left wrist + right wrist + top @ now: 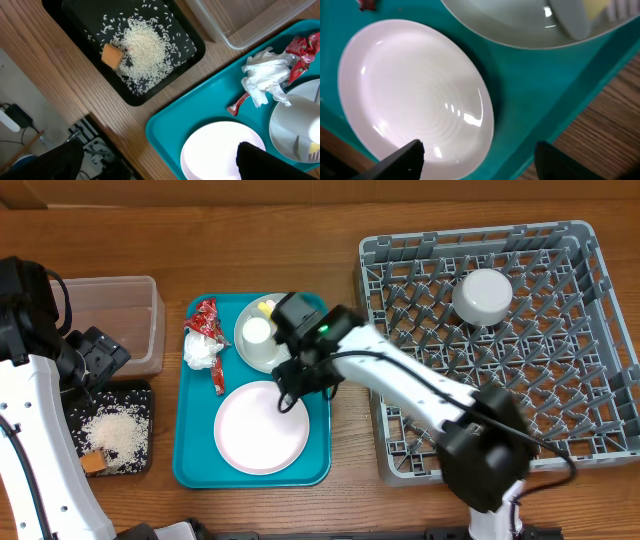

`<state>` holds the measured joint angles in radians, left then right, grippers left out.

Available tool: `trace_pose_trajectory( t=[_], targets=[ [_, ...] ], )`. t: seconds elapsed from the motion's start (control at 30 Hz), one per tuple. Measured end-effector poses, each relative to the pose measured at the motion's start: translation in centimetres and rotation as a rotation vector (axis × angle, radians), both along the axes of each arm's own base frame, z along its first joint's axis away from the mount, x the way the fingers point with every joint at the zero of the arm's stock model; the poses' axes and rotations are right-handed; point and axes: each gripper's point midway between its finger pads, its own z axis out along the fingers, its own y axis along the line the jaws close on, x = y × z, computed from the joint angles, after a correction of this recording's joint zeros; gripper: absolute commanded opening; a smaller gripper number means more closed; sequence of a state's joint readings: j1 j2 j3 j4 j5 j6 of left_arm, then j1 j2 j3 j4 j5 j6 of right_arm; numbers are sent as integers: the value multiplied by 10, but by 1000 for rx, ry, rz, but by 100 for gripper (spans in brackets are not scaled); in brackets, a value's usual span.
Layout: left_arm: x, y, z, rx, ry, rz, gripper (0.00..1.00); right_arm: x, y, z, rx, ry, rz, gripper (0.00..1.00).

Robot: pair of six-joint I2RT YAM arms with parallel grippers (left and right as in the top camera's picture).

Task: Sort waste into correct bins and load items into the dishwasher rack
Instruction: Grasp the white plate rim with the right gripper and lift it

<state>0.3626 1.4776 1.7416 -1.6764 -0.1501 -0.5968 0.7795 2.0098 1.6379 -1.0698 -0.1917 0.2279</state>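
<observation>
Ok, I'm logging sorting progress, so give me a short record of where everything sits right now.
black tray: rice, orange cube
clear tub: nothing visible inside
teal tray: red wrapper, napkin, white plate, grey plate
on grey plate: cup, grey cutlery, yellow piece
rack: white bowl
right gripper: jaws open over white plate's rim
left gripper: jaws open, holding nothing

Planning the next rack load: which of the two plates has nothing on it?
The white plate, bare; the grey plate beside it carries the small white cup, grey cutlery and a pale yellow piece.
</observation>
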Motion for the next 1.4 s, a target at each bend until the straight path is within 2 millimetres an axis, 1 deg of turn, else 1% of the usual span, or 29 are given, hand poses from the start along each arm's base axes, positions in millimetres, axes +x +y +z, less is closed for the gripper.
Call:
trace_pose_trajectory(
  t=[0.07, 0.23, 0.3, 0.43, 0.5, 0.63, 0.67, 0.7, 0.77, 0.8, 0.97, 1.1, 1.17, 1.3, 1.4],
  targets=[
    [0, 0, 0, 0, 0, 0, 100, -6, 6, -16, -23, 16, 17, 71],
    [0, 0, 0, 3, 1, 0, 100, -19, 17, -42, -64, 43, 44, 65],
    [0, 1, 0, 4, 1, 1, 100, -22, 19, -50, -81, 47, 40, 62],
    [0, 1, 0, 4, 1, 1, 100, -20, 19, -59, -104, 48, 15, 55],
    [0, 1, 0, 4, 1, 1, 100, -19, 19, -62, -108, 46, 6, 45],
    [0, 1, 0, 4, 1, 1, 100, -17, 19, -68, -115, 43, -7, 32],
    [0, 1, 0, 4, 1, 1, 100, -17, 19, -69, -120, 43, -4, 24],
    [0, 1, 0, 4, 1, 1, 100, -17, 18, -70, -123, 45, -6, 20],
    [0, 1, 0, 4, 1, 1, 100, -17, 17, -71, -129, 46, -7, 9],
    [0, 1, 0, 4, 1, 1, 100, -18, 16, -71, -132, 51, -14, 4],
    [0, 1, 0, 4, 1, 1, 100, -25, 10, -69, -151, 88, -11, 4],
    [0, 1, 0, 4, 1, 1, 100, -31, 3, -62, -188, 121, -8, 4],
    [0, 1, 0, 4, 1, 1, 100, -34, 2, -52, -197, 140, 11, 4],
    [0, 1, 0, 4, 1, 1, 100, -34, 9, -27, -170, 148, 59, 4],
    [0, 1, 0, 4, 1, 1, 100, -35, 12, -3, -155, 153, 90, 4]
  ],
)
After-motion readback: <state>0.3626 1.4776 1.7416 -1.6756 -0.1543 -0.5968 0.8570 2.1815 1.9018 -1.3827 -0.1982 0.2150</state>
